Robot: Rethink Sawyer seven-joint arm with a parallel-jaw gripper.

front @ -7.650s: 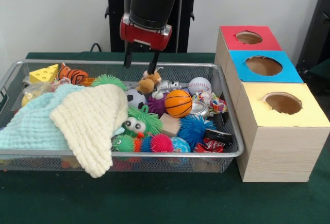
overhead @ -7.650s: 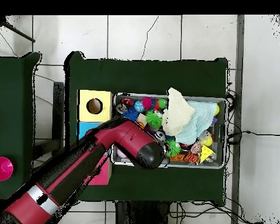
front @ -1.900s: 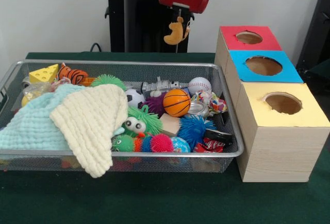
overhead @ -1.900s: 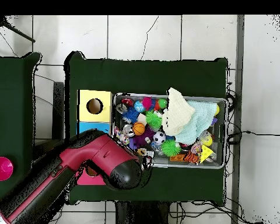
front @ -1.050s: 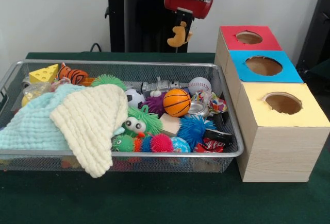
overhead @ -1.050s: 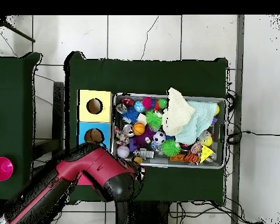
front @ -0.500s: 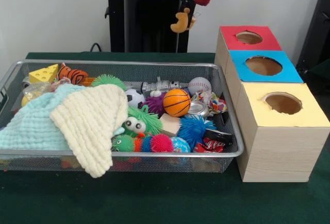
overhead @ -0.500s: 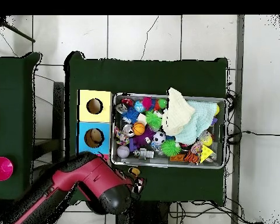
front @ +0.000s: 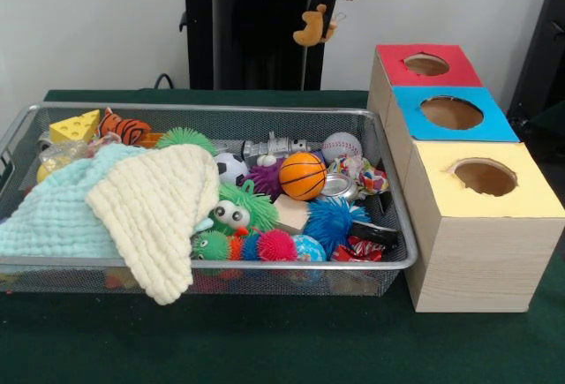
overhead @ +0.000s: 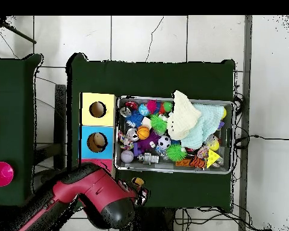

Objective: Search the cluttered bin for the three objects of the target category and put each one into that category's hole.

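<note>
My gripper [front: 316,20] hangs high above the table's far edge, behind the wire bin [front: 221,108] and left of the red box [front: 426,64]. It is shut on a small tan plush toy [front: 311,27], which dangles from it. In the overhead view the tan plush toy [overhead: 137,181] shows beside the red arm [overhead: 105,204], outside the wire bin [overhead: 174,171] and near the partly hidden red box [overhead: 105,162]. The blue box [front: 451,112] and yellow box [front: 484,176] stand in a row with the red one, each with a round hole.
The bin holds a basketball [front: 305,176], a baseball [front: 341,146], a soccer ball [front: 231,169], spiky balls, a cheese wedge [front: 76,125] and a tiger toy [front: 125,127]. A cream cloth [front: 154,212] and a mint cloth [front: 53,216] cover its left half. Something tan lies in the blue hole [overhead: 96,142].
The gripper closed on the tan plush toy in the bin, lifted it out, and has kept rising and drifting back past the bin's far rim, towards the red box.
</note>
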